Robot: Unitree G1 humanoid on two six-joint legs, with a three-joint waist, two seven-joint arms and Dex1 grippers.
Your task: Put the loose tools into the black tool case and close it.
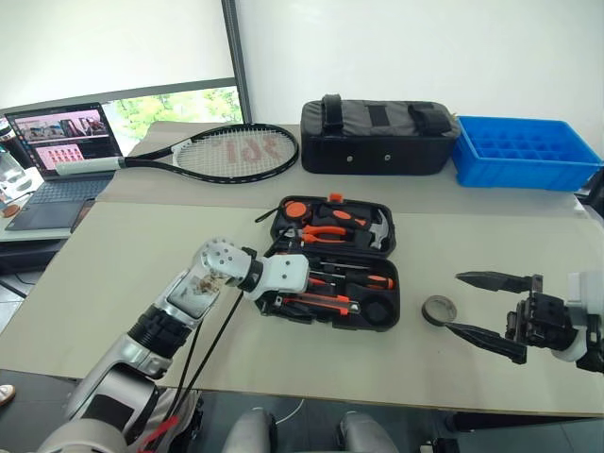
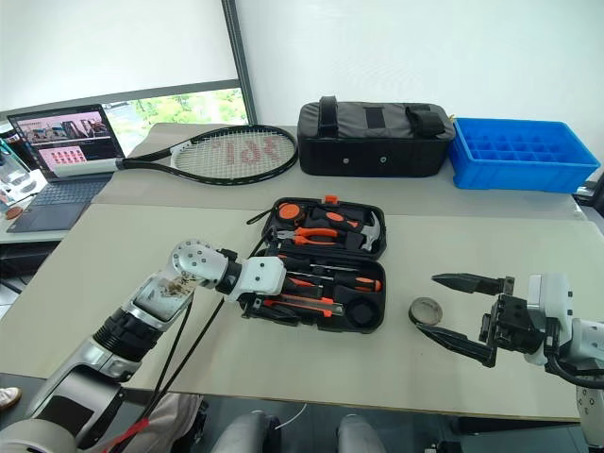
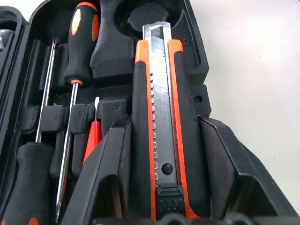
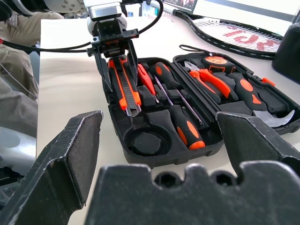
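With the black tool case (image 1: 332, 261) lying open mid-surface and both screwdrivers (image 4: 180, 112) seated, the left gripper (image 4: 115, 61) fingers straddle the utility knife (image 3: 161, 126) in its recess, the right gripper (image 1: 491, 307) hangs released, and closing remains.

A tennis racket (image 1: 222, 153) lies at the far left of the worktop (image 1: 113, 274), its handle reaching towards an open laptop (image 1: 58, 160). Right of the racket sits a black fabric bag (image 1: 377, 138), with a blue tray (image 1: 524, 151) just beside it. A small round roll of tape rests near the right edge.
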